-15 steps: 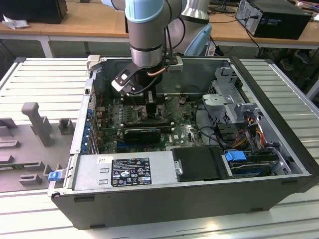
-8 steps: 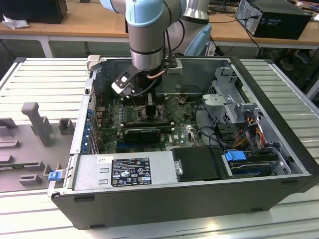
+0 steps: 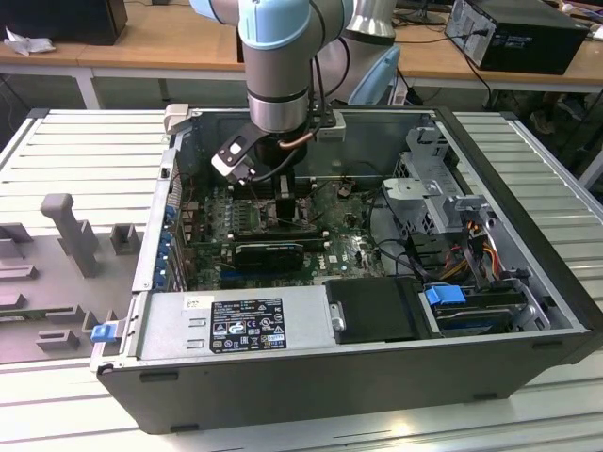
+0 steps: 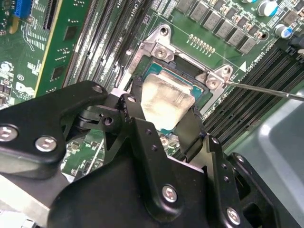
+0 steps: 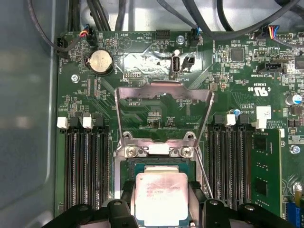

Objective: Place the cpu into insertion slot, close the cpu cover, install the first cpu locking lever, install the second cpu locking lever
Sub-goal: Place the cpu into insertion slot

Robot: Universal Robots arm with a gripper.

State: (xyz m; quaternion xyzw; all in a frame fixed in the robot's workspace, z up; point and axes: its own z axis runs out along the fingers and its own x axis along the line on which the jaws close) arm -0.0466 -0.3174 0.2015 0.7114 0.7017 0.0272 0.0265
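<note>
gripper [image 4: 166, 104] tight on cpu [image 5: 161, 197] (faint print on top) over insertion slot [image 4: 187, 72]

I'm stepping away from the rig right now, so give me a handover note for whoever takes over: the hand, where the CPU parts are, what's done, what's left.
The hand is shut on the cpu, one finger on each side.
Done: the cpu is down at the insertion slot; whether it is fully seated, I cannot tell.
The cpu cover is flipped up, open.
A lever rod angles away from the slot, unlatched.
Left: release the cpu, close the cover, install both levers.
</note>
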